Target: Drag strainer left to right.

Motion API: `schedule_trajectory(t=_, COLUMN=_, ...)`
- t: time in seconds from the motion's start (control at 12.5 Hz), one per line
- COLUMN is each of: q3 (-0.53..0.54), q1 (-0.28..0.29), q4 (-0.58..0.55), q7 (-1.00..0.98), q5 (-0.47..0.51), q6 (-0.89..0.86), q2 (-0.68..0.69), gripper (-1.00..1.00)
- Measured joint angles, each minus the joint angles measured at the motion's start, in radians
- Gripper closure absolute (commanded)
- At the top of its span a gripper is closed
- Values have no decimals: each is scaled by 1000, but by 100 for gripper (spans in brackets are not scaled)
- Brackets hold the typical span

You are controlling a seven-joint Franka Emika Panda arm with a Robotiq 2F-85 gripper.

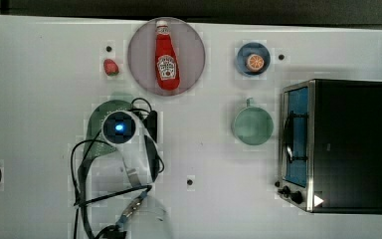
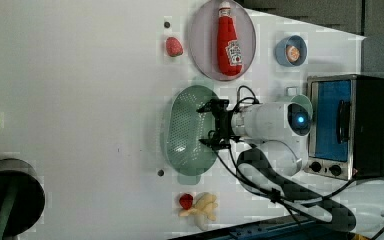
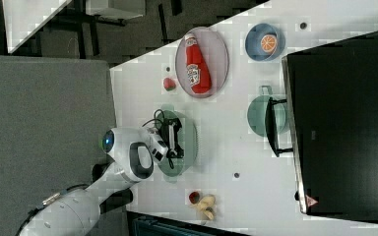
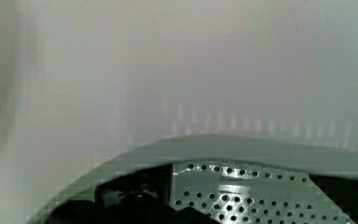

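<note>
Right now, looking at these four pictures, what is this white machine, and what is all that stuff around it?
It is one robot arm with a claw at its end. Three cameras watch the white table from different sides; the fourth rides on the wrist. The claw is open, holds nothing, and hangs over the pale green strainer, whose holes show at the bottom of the wrist picture. Also on the table: a ketchup bottle lying on a plate, a green mug, a blue bowl with an orange slice, a small strawberry and a toaster oven.
</note>
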Motion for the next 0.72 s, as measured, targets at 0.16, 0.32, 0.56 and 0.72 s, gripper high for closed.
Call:
schedule_trajectory(t=0.16, q3=-31, q1=-19, q4=-25, q7=-42, q5=-5, q6=6, q2=-20, gripper=-100)
schedule_trajectory(t=0.32, q3=-54, q1=-53, q4=-64, q7=-126, q5=1, q6=8, q2=-41, gripper=-100)
schedule_trajectory(t=0.56, q3=-84, q1=-79, q4=-84, q7=-229, q5=10, q6=-1, q2=-47, gripper=-100)
schedule_trajectory(t=0.72, q3=-99, q1=-90, q4=-84, q7=-286, q5=14, q6=-26, q2=-51, gripper=-100)
